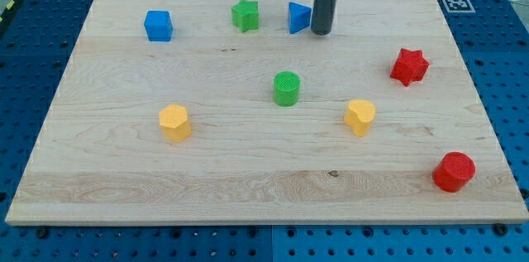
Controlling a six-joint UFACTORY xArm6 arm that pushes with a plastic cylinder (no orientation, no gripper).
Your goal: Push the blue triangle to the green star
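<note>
Touching the blue triangle on its right, my tip, no jaws seen, green star near on the left, wooden board, blue pegboard around it.

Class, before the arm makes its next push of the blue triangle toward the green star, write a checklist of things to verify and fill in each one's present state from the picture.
1. My tip sits on the far side of the blue triangle block from the green star block: ok, it is at the triangle's right in the view.
2. Tip touching the triangle: cannot tell, they are very close.
3. Path between triangle and star free of other blocks: ok.
4. Star well inside the wooden board: ok.
5. Green cylinder block out of the push line: ok, it lies lower in the view.
</note>
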